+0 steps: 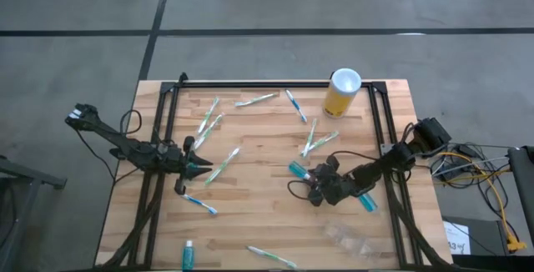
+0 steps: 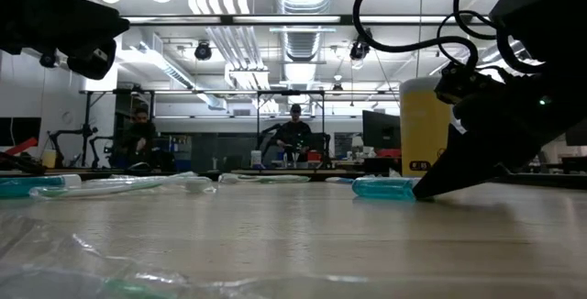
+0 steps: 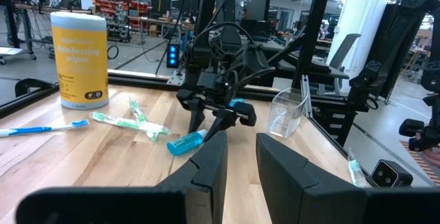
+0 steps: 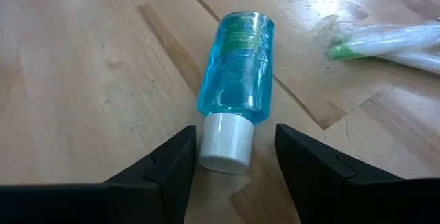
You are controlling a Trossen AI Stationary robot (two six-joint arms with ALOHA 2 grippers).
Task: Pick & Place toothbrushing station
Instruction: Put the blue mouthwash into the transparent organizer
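Observation:
A teal tube (image 4: 236, 62) lies on its side on the table, its white cap (image 4: 225, 141) toward my right gripper. My right gripper (image 1: 309, 182) is open and low over the table. Its two fingers stand on either side of the cap with a gap on both sides. The tube also shows in the high view (image 1: 297, 169) and the low view (image 2: 383, 187). My left gripper (image 1: 193, 168) is open and empty at the table's left, beside a white-green toothbrush (image 1: 222, 165). The clear cup (image 1: 350, 237) lies near the front right.
A yellow cylinder (image 1: 341, 93) stands at the far right. Several toothbrushes lie scattered over the far half (image 1: 255, 100) and near the front edge (image 1: 271, 257). A second teal tube (image 1: 367, 203) lies under my right arm, and a third (image 1: 188, 255) at the front left.

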